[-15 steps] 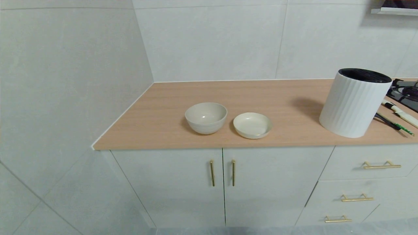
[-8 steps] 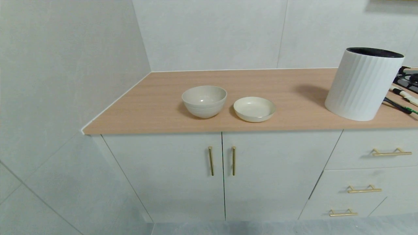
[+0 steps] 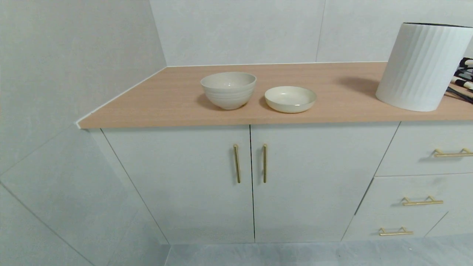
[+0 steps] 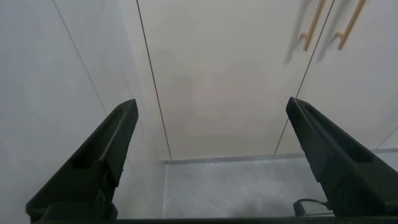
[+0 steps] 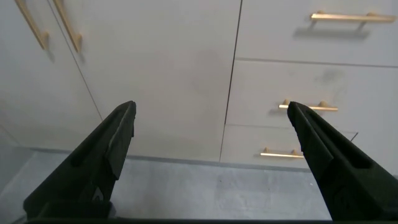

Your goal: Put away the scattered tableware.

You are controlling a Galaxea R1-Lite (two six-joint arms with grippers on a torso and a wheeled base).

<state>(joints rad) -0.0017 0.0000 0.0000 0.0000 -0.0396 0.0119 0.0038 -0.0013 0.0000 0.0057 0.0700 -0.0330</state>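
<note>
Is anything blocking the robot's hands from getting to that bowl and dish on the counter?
Nothing visible stands in front of the bowl or the shallow dish on the countertop; the ribbed white container sits well to their right. The left hand and right hand, both open, are low, facing the cabinet doors under the countertop.

Bright, even light; soft shadows left of bowl (image 3: 228,89), canister (image 3: 425,66).
</note>
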